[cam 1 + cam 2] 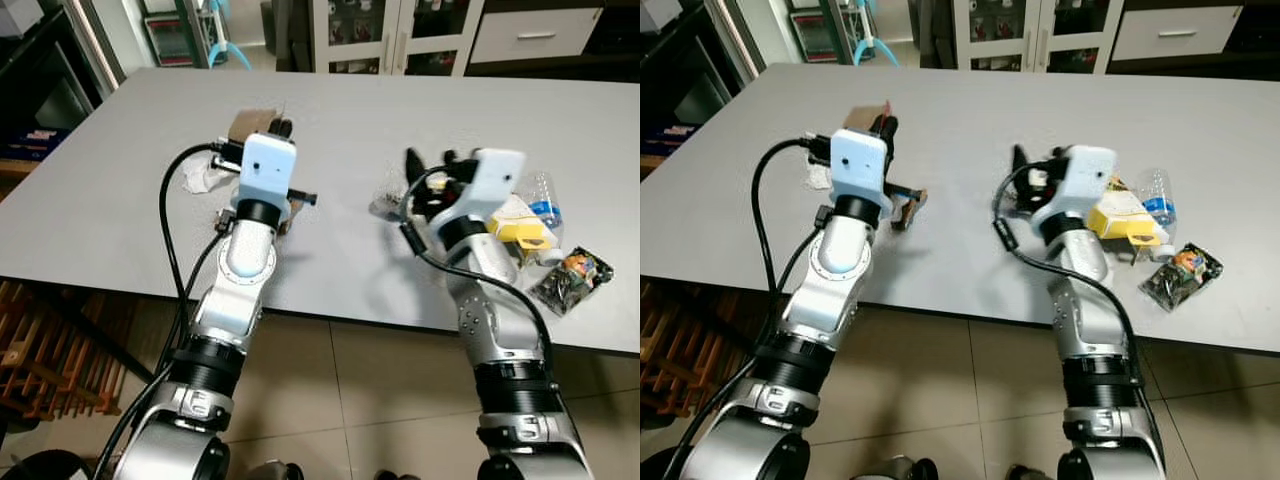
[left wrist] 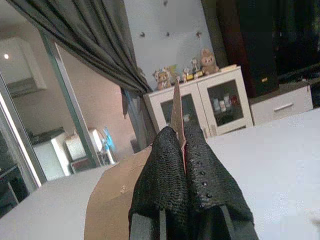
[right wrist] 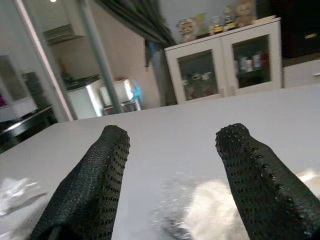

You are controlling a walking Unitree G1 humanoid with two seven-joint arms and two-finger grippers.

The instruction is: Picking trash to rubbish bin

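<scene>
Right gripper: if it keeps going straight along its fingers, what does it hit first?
Probably the white cabinet across the room; the clear crumpled plastic wrap and the grey table lie below its path. Depth is uncertain.

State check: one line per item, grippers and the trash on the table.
left gripper: jaws shut on the cardboard piece, above the table
cardboard piece: clamped, raised
right gripper: jaws open, over the clear plastic wrapper
clear plastic wrapper: lying crumpled on the table, not gripped
white tissue: crumpled, lying
yellow carton: lying on its side
plastic bottle: lying flat
dark snack packet: lying flat
</scene>
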